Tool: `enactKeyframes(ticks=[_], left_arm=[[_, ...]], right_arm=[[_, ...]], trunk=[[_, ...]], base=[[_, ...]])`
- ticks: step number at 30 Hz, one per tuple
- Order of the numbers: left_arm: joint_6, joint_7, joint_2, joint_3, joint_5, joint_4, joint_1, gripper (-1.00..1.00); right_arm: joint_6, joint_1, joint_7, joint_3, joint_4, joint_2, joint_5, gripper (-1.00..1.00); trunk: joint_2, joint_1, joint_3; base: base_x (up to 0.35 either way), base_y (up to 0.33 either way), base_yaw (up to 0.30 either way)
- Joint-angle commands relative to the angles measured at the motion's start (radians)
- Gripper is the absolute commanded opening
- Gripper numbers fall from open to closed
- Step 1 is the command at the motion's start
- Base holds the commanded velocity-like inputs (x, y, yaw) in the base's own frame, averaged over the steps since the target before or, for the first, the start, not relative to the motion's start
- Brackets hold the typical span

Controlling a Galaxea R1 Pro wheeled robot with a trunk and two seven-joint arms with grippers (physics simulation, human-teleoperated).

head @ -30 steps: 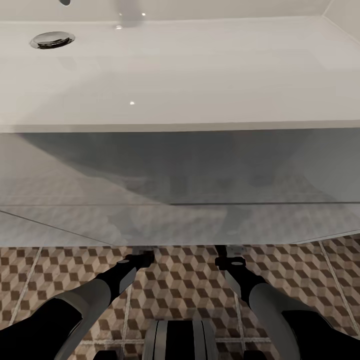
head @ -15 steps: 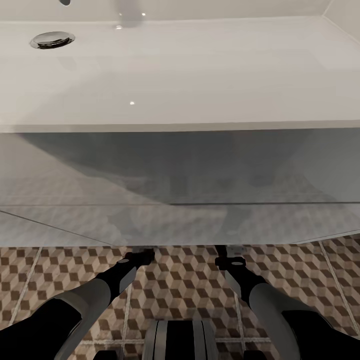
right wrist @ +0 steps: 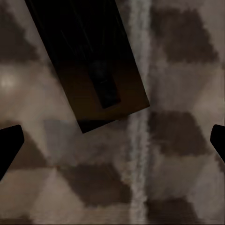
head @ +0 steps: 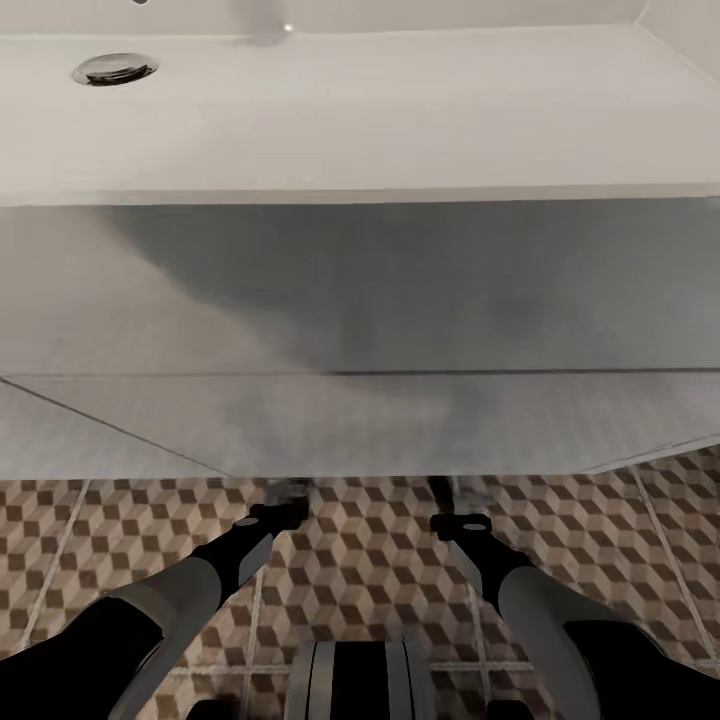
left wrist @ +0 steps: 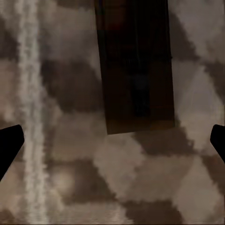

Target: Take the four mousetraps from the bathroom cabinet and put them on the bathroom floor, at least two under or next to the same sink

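Two dark-brown mousetraps (left wrist: pixel 136 70) (right wrist: pixel 91 61) lie flat on the cube-patterned bathroom floor (head: pixel 370 560) by the white sink (head: pixel 400 130).

Directly ahead of both grippers: white sink (head: pixel 360 300) front wall, blocking forward reach. Beneath left gripper (left wrist: pixel 112 140), fingers spread: mousetrap (left wrist: pixel 136 70) flat on bathroom floor (left wrist: pixel 140 187). Beneath right gripper (right wrist: pixel 112 140), likewise spread: second mousetrap (right wrist: pixel 89 61). Open floor between.

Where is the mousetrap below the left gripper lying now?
In the left wrist view, the mousetrap lies flat on the bathroom floor, ahead of the open left gripper, beside a pale grout line.
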State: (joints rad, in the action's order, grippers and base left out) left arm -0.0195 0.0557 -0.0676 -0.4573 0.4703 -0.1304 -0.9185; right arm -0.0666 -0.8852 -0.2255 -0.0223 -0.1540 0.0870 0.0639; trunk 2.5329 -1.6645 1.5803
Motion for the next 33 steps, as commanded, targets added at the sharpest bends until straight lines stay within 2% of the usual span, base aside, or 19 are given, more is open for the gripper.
enactKeyframes(ticks=[1, 33], left_arm=[[-0.001, 0.005, 0.0, -0.008, 0.009, 0.0, 0.0, 1.0], [0.001, 0.006, 0.001, -0.009, 0.011, 0.002, 0.0, 1.0]], right_arm=[[-0.007, 0.0, -0.003, -0.002, -0.002, 0.0, 0.007, 1.0], [-0.005, 0.0, -0.003, -0.002, -0.006, 0.002, 0.008, 1.0]], trunk=[[0.0, 0.001, 0.0], [0.0, 0.001, 0.0]], base=[[-0.261, 0.0, 0.0], [-0.334, 0.0, 0.0]])
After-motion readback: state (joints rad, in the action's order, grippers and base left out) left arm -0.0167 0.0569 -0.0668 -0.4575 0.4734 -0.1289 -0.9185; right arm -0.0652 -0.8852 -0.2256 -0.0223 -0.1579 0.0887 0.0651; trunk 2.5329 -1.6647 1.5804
